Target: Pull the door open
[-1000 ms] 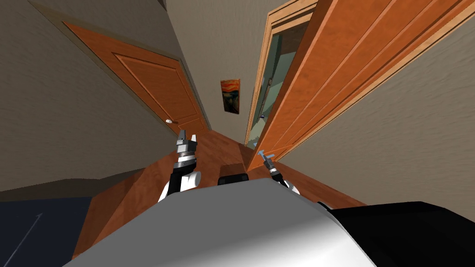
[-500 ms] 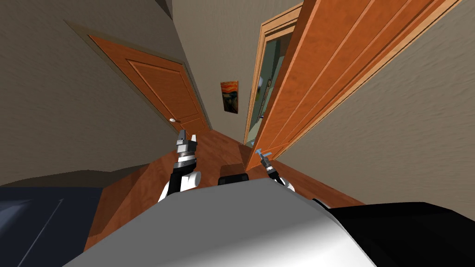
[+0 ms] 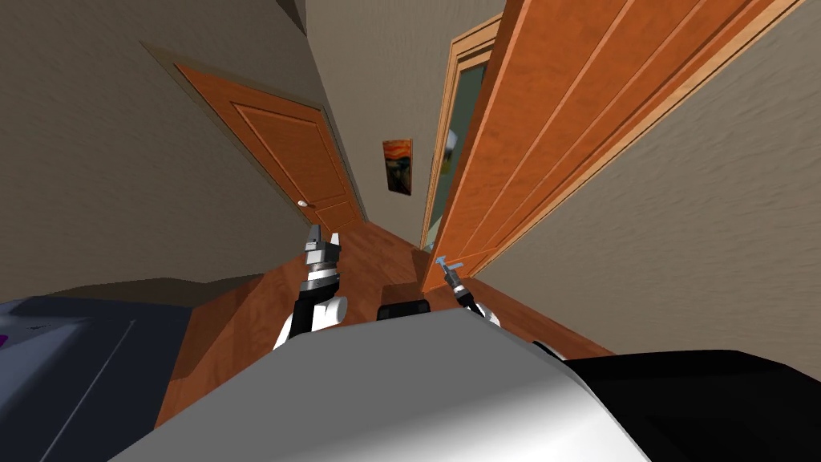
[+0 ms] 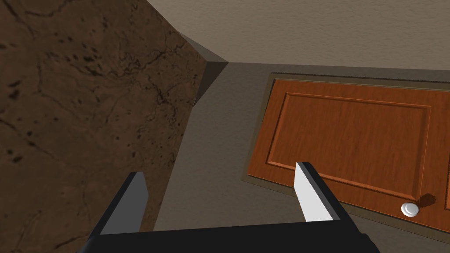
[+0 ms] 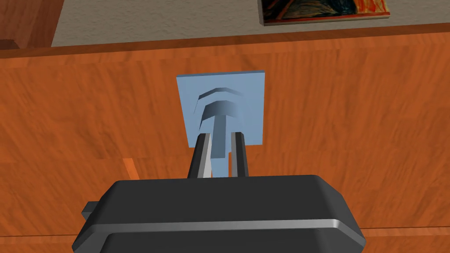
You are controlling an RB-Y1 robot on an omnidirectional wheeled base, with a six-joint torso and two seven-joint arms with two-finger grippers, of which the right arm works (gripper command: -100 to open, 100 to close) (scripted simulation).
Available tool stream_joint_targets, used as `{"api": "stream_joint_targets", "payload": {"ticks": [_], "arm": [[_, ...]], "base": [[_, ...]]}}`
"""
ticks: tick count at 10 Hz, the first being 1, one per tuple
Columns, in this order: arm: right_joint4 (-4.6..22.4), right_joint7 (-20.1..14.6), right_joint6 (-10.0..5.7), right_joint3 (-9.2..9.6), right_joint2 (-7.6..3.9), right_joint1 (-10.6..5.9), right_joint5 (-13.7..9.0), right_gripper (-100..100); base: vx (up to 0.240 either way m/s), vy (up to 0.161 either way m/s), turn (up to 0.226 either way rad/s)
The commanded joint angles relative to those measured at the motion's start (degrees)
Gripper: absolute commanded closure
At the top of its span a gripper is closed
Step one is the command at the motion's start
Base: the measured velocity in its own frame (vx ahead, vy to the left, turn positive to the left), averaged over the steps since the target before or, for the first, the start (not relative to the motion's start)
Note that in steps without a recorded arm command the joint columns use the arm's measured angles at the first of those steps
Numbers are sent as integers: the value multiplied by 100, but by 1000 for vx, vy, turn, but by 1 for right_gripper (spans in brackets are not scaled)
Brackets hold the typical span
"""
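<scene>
While right pincer (image 5: pixel 218 137) is clamped tight on the blue handle (image 5: pixel 219 112) of the door (image 3: pixel 561 120), ajar at my right, slip risk: thin blades, slim lever. A pull off the door's arc could strip the grip; left pincer (image 4: pixel 220 169) wide open, empty.

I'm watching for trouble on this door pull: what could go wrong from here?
The right gripper pinches the blue handle with thin fingers only, so a hard pull might slip it off. The door stands close ahead of the robot; swinging wider, it should clear the open left gripper.
</scene>
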Motion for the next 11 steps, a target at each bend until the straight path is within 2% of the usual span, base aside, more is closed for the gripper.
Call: {"api": "stream_joint_targets", "payload": {"ticks": [1, 5, 11], "arm": [[149, -43, -86, -24, -38, -44, -36, 100], [532, -154, -307, -85, -138, -156, -130, 100], [1249, -362, -720, -200, -323, -367, -305, 100]], "base": [[-93, 24, 245], [-160, -14, 242], [-204, -78, 239]]}}
